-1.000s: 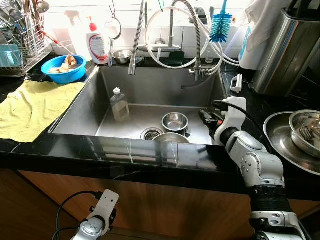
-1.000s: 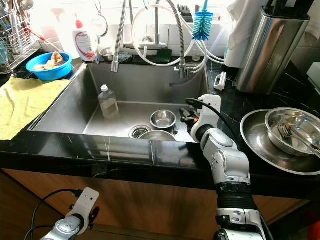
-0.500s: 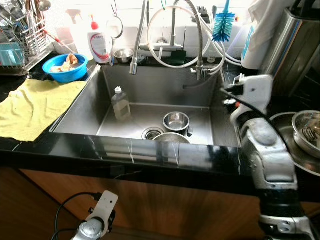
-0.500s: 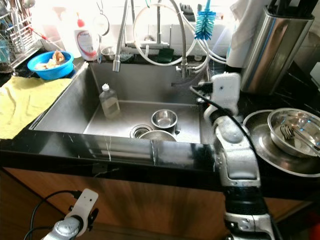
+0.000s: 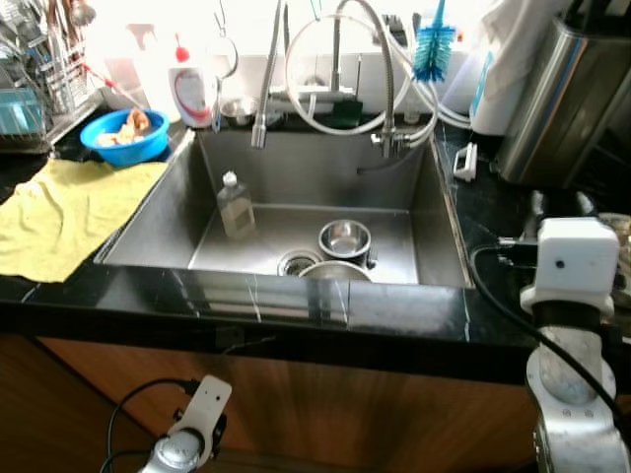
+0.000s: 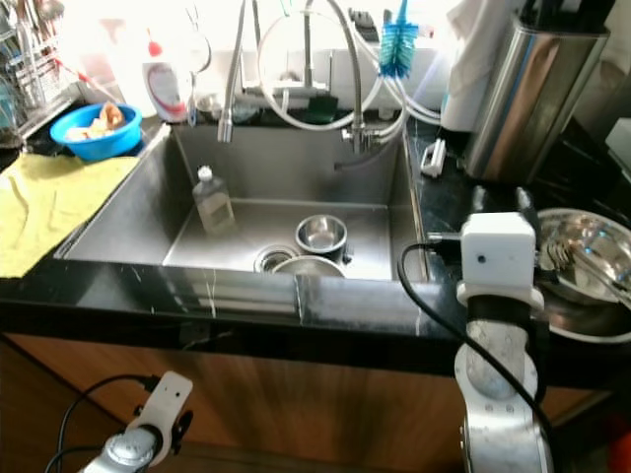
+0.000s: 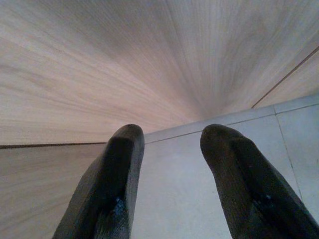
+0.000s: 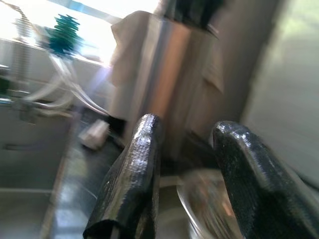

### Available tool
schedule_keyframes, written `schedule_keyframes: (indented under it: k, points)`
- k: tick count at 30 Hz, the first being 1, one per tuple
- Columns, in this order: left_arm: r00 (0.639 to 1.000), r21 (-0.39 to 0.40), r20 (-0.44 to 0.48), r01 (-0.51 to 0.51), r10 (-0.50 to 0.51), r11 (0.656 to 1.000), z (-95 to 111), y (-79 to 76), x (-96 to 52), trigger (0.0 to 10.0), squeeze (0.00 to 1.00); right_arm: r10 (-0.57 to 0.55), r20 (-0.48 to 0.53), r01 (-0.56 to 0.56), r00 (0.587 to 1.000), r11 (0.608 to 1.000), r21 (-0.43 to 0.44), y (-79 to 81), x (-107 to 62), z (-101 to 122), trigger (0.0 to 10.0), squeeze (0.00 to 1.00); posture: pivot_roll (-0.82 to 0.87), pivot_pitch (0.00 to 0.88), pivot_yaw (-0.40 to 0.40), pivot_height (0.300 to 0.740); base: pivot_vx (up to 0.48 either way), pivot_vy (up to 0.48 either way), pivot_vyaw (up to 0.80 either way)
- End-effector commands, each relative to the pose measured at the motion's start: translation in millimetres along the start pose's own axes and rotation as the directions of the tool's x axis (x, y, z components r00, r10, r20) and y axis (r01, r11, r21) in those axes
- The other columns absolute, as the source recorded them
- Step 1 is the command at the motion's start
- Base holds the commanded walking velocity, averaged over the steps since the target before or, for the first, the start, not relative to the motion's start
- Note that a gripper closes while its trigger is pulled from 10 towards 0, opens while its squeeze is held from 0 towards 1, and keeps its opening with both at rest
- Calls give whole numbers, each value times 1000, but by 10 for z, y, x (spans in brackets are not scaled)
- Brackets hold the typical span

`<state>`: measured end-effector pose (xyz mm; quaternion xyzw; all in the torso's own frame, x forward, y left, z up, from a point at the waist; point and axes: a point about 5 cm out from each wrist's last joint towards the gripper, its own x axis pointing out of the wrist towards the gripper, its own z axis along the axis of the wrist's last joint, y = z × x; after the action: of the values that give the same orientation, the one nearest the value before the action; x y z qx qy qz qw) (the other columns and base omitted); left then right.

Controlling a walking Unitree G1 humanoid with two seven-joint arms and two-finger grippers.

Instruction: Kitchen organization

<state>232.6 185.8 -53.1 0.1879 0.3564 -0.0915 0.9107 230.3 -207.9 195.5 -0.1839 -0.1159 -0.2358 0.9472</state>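
Observation:
My right gripper [image 8: 185, 133] is raised over the black counter right of the sink [image 5: 439, 212]. It is open with nothing between its fingers. Its white wrist block [image 5: 577, 258] hides much of the stacked steel bowls [image 6: 584, 258] beside it. The right wrist view is blurred and looks toward a tall steel container [image 8: 167, 74]. In the sink stand a small steel bowl [image 5: 345, 238], a second bowl [image 5: 335, 271] by the front wall and a clear plastic bottle [image 5: 235, 205]. My left gripper [image 7: 172, 137] hangs open low before the wooden cabinet.
A yellow cloth [image 5: 59, 212] lies on the counter left of the sink, with a blue bowl [image 5: 125, 136], a dish soap bottle [image 5: 192, 89] and a dish rack [image 5: 39, 89] behind it. Faucet hoses and a blue brush [image 5: 434, 49] hang above the sink's back.
My right arm has lifted out of the sink's right side and swung right, to above the counter near the steel bowls. The left arm has stayed low.

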Motion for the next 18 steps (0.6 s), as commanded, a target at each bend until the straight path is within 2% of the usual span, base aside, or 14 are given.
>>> schedule_keyframes:
  k: [1, 4, 8, 10, 18]
  points:
    - [1000, 21, -6, 9, -9, 1000, -15, 12, -4, 10000, 0, -52, -48, 53, 998, 998, 22, -56, -47, -35, 10000, 0, -147, 0, 62, 740, 0, 0, 0]
    - [1000, 21, -5, 10, -10, 1000, -14, 11, -4, 10000, 0, -97, -151, 106, 984, 993, 49, -87, -116, -182, 10000, 0, -143, 0, 60, 740, 0, 0, 0]
    - [1000, 20, -7, 8, -8, 1000, -23, 17, -7, 10000, 0, -172, -319, 215, 932, 971, 103, -165, -206, -416, 10000, 0, -141, 0, 59, 740, 0, 0, 0]
    - [1000, 21, -10, 8, -7, 1000, -32, 21, -10, 10000, 0, -192, -372, 250, 908, 961, 116, -192, -234, -486, 10000, 0, -141, 0, 59, 740, 0, 0, 0]
    - [1000, 18, -10, 4, -4, 1000, -32, 23, -10, 10000, 0, -209, -389, 271, 897, 956, 112, -217, -234, -492, 10000, 0, -137, 0, 55, 740, 0, 0, 0]
